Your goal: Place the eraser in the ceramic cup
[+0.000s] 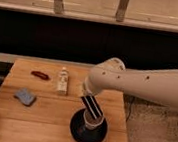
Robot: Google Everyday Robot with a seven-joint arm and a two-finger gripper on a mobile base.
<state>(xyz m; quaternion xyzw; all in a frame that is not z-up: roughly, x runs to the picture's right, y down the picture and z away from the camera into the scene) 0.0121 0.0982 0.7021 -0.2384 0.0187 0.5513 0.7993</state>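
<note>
At the table's [33, 122] 5 o'clock corner, the eraser [91, 107] stands tilted, lower end in the ceramic cup [92, 123], long axis rising toward 11 o'clock to the open gripper [85, 92] at its top.

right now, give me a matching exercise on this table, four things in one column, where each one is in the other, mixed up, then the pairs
Things:
1. eraser
2. small red object
3. blue-grey pad
4. clear bottle

Places:
A. back left of the wooden table
B. left side, nearer the front edge
C. tilted over the ceramic cup on the black saucer, below the gripper
D. mid-table, just left of the arm

Pairs: 1-C, 2-A, 3-B, 4-D
</note>
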